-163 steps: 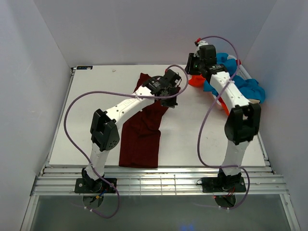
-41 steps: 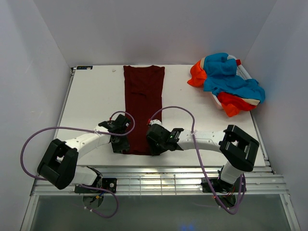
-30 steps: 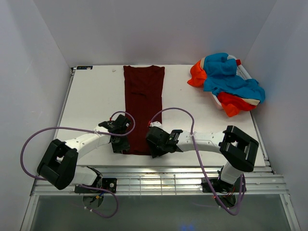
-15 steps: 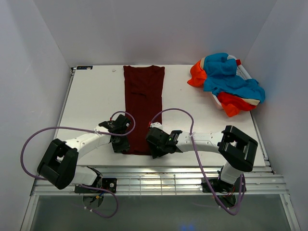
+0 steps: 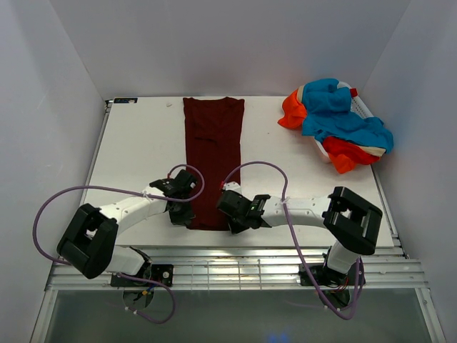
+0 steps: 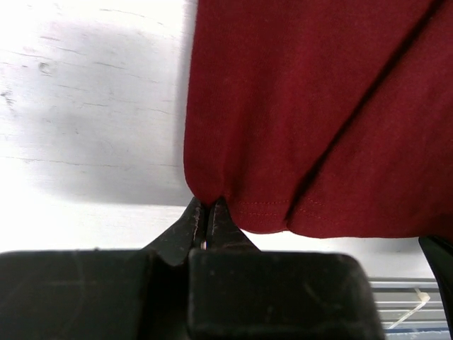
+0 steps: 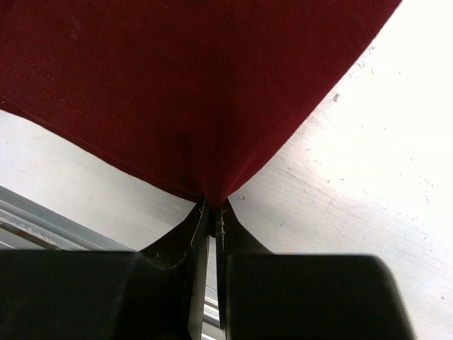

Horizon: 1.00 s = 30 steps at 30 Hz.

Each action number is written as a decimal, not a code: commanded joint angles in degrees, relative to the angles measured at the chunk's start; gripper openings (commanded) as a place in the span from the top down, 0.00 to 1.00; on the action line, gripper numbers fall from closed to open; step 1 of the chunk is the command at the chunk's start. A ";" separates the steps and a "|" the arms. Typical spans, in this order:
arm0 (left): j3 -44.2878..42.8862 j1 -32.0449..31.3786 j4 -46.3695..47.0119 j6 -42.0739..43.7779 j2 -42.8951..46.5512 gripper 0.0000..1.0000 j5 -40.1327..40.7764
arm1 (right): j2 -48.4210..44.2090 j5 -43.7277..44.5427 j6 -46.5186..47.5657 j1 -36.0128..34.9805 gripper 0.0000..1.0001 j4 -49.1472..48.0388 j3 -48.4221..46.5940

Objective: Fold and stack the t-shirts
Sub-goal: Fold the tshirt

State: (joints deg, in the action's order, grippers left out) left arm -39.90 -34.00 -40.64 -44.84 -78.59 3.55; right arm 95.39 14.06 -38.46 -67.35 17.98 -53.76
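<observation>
Gripping the near-left hem corner of the plain dark maroon cloth t-shirt, the left pincer has its jaws clamped together on a small tuck of fabric. The shirt lies as a long narrow strip down the middle of the white desk, collar end far, hem near. A diagonal crease runs up from the hem. The right pincer is likewise pinched tight on the near-right hem corner. The heap of orange-red and turquoise-blue t-shirts sits well apart at the far right corner, unfolded.

Risks noted:
- Each hold takes only the very tip of a corner. A brisk lift could pull the cloth free.
- Whether the left hold takes every layer cannot be told. A layer left behind would spoil the fold.
- Unequal travel of the two arms would skew the hem and leave the fold crooked.

Pose: the left arm lies low, elbow out to the left, forearm reaching inward along the near edge. The right arm mirrors it, elbow out to the right. Both wrists sit close to the desk surface, pointing steeply down.
</observation>
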 commanded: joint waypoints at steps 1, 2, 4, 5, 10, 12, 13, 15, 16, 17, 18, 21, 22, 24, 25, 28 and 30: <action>1.76 -2.47 -0.75 0.02 -1.14 1.00 -1.35 | -1.78 0.53 -1.18 -1.90 0.92 3.90 1.72; 1.76 -3.61 -1.19 -0.33 -0.70 1.00 -1.44 | -2.23 0.44 -1.62 -2.34 0.92 4.69 1.81; 1.58 -4.58 -2.51 -1.47 0.62 1.00 -2.31 | -3.28 0.00 -2.76 -3.57 0.92 6.45 1.90; 1.14 -5.11 -3.03 -1.83 1.15 1.00 -2.58 | -3.55 0.08 -3.11 -3.92 0.92 7.15 1.73; -4.03 -5.29 -4.97 -2.27 6.24 1.00 -1.54 | -5.66 6.91 -3.99 -4.63 0.92 13.90 -3.71; -8.93 -5.29 -5.50 -1.83 7.66 1.00 1.27 | -5.57 10.26 -2.86 -4.63 0.92 15.94 -8.72; -10.62 -5.29 -5.76 -1.57 7.83 1.00 2.59 | -5.40 13.59 -2.50 -4.46 0.92 18.38 -10.56; -15.00 -5.29 -6.03 -1.04 7.31 1.00 6.28 | -4.70 16.59 -1.19 -4.11 0.92 20.60 -15.47; -16.16 -5.29 -5.94 -1.04 6.96 1.00 7.42 | -4.52 18.87 -0.66 -3.41 0.92 21.22 -16.63; -17.04 -5.29 -5.77 -0.95 6.61 1.00 8.39 | -4.43 19.68 -0.05 -2.96 0.92 21.66 -17.51; -17.92 -5.29 -4.98 -0.43 5.65 1.00 10.14 | -4.25 20.47 1.09 -2.35 0.92 21.75 -18.39; -19.77 -5.29 -3.05 0.89 3.36 1.00 13.75 | -3.29 21.79 3.55 1.25 0.92 21.49 -19.36; -20.30 -5.29 -2.60 1.24 2.83 1.00 14.55 | -3.11 21.97 4.52 3.26 0.92 21.05 -19.28; -20.57 -5.20 -0.42 2.03 0.73 1.00 16.39 | -2.50 21.45 7.76 5.47 0.92 17.73 -18.93; -20.66 -5.20 0.47 2.82 -0.07 1.00 16.83 | -2.23 21.01 9.00 7.57 0.92 16.40 -18.41; -20.92 -4.94 3.99 4.23 -3.75 1.00 18.59 | 0.49 20.56 13.21 11.35 0.92 12.44 -19.01; -22.50 -4.68 5.30 4.58 -5.78 1.00 19.82 | 3.38 20.30 15.33 12.85 0.92 10.86 -20.07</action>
State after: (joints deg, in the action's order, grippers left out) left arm -59.61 -39.11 -39.48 -42.30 -82.74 19.00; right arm 95.33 32.58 -28.86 -56.55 32.88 -71.88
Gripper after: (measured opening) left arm 0.020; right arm 0.087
